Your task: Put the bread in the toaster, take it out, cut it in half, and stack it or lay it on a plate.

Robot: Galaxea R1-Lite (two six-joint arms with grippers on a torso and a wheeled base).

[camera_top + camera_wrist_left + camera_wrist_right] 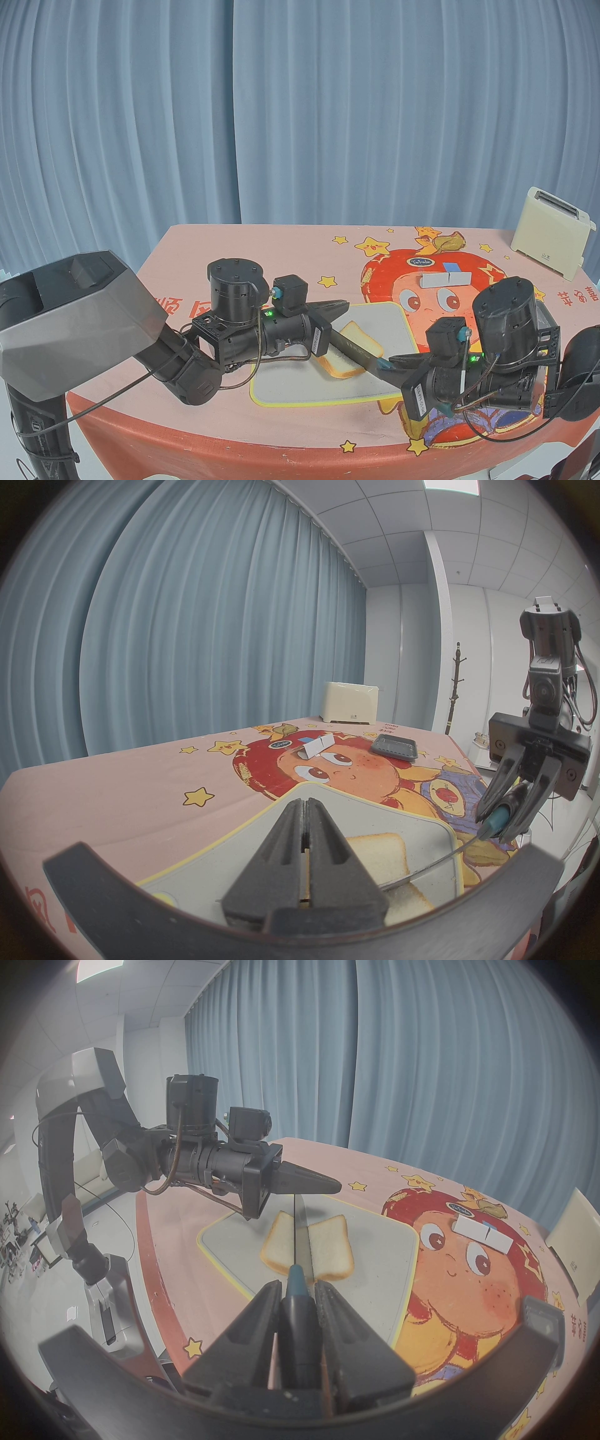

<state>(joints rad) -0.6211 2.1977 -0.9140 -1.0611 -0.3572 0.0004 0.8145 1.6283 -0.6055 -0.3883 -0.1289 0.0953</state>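
Teal-handled knife sits clamped in the right gripper, its blade running straight out from the jaws across the middle of the bread, which lies on the grey cutting board just ahead of that gripper. At the blade's tip, the left gripper points crosswise over it, fingers pressed together, above the slice's far side. Well beyond both grippers stands the cream toaster.
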